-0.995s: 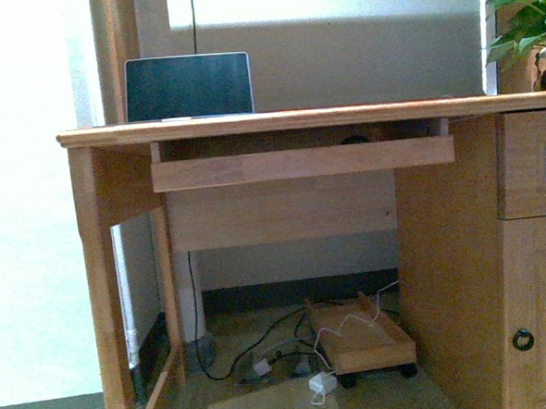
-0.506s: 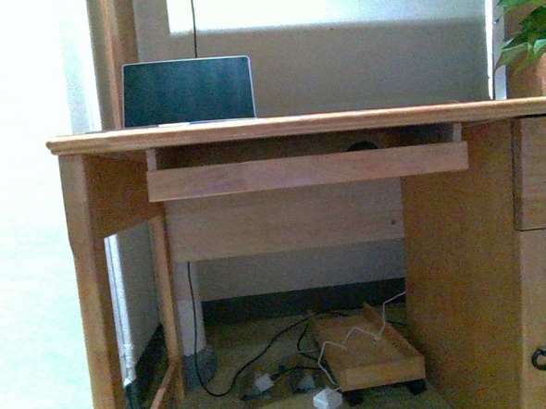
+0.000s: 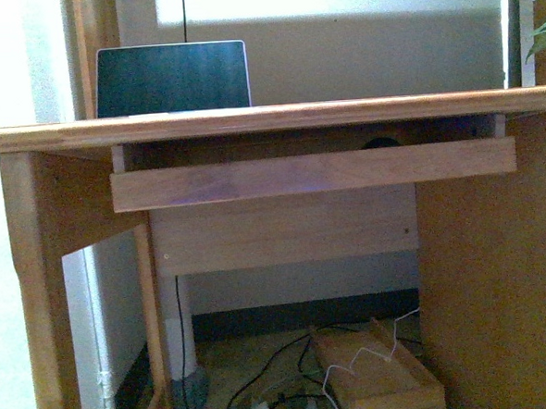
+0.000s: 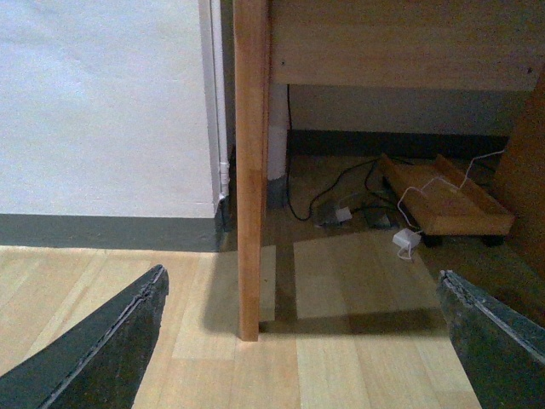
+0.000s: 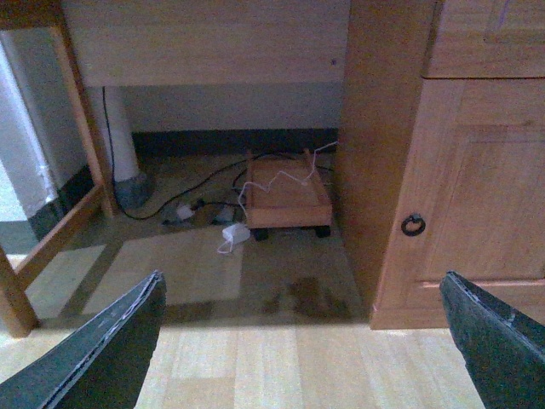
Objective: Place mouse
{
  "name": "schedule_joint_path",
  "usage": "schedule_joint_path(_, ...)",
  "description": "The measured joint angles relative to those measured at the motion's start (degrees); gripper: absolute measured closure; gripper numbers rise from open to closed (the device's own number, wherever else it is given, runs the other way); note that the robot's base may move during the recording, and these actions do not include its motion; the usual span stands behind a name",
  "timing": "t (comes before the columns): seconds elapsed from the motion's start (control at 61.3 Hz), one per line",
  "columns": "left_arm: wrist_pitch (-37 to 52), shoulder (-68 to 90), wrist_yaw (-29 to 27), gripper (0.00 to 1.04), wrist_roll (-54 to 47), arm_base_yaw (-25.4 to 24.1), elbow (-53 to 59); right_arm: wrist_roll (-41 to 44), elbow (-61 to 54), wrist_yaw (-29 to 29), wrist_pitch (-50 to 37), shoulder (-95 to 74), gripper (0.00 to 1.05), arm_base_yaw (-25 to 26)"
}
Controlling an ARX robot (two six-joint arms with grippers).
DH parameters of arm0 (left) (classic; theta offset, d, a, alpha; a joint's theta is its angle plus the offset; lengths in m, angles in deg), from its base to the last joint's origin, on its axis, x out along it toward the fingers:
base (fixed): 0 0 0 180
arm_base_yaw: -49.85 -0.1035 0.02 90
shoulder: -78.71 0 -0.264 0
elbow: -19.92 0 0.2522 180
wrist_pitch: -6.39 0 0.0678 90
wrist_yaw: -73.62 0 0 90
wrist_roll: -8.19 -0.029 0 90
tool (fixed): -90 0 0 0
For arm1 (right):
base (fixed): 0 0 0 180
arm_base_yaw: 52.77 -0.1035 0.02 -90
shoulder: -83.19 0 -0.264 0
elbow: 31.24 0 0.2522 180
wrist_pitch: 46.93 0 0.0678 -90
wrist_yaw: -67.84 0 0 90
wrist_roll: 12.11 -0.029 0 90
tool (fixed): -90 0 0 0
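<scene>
Floor [image 4: 358, 375] under wide-apart L gripper [image 4: 300, 274], R gripper [image 5: 301, 277]

The left gripper [image 4: 300, 275] and right gripper [image 5: 302, 277] each show two dark grey, wedge-shaped fingers [image 4: 102, 349], matte, with paler scuffed edges.

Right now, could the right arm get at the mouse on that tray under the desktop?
Probably not yet. The mouse barely shows in the slim gap between desktop and tray front, and the right arm's jaws hang open, low, facing the floor.
</scene>
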Motion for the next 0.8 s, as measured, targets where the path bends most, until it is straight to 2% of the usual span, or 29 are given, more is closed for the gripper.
schedule_joint_path(0.8,0.00,0.00,0.00,0.08,0.00,0.00,0.00,0.00,0.00,0.00,0.02,0.00,0.07,0.02)
